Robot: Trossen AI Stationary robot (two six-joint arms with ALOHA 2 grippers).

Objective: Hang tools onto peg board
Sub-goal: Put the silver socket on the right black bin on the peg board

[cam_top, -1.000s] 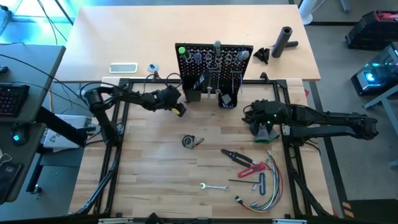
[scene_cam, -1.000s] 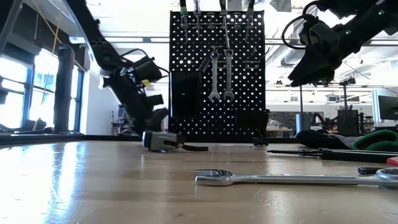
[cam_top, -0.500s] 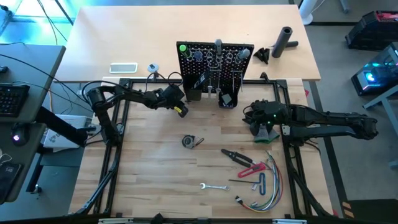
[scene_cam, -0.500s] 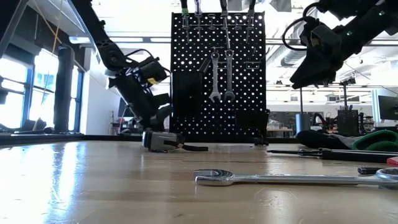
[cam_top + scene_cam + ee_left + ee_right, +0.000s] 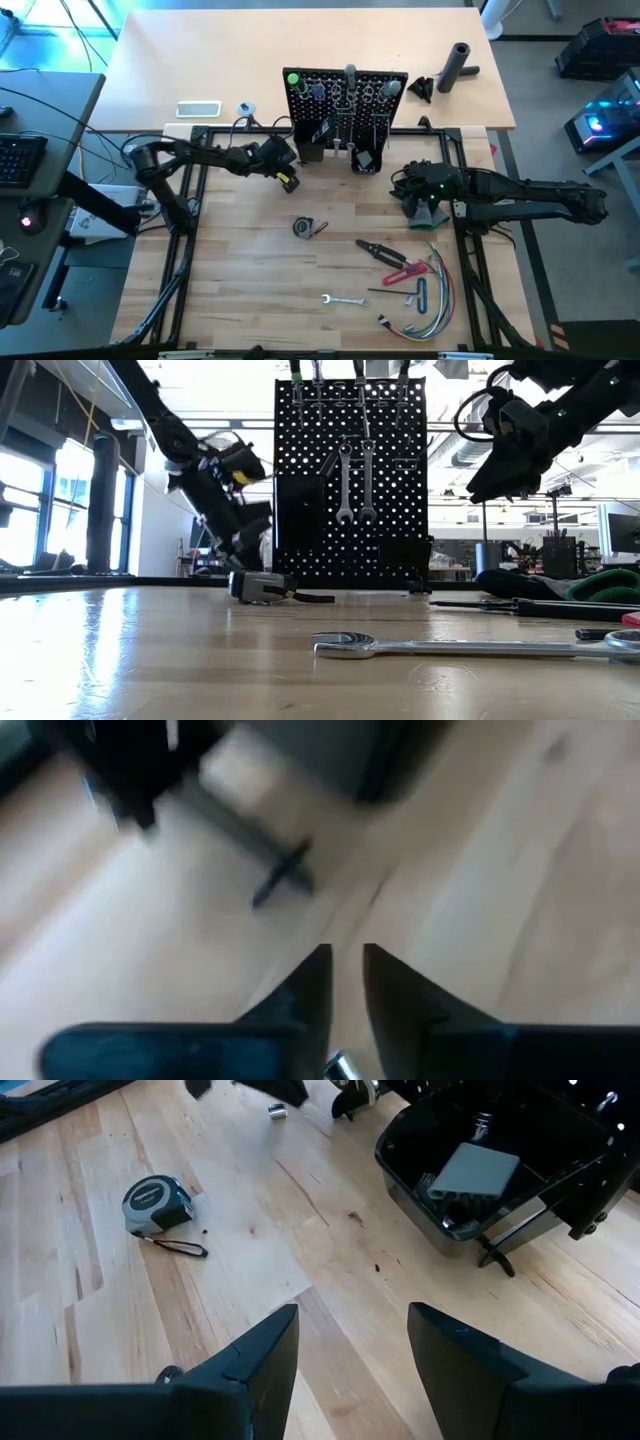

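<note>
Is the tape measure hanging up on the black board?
No, the tape measure lies flat on the wooden table, out in front of the peg board.

The black peg board (image 5: 347,105) stands upright at the tabletop's far edge, two silver wrenches (image 5: 355,482) hanging on it. Red-handled pliers (image 5: 390,256) and another wrench (image 5: 343,299) lie flat nearer the front.

Left tool (image 5: 284,174) now narrowed and raised, slightly farther from peg board (image 5: 346,100).
</note>
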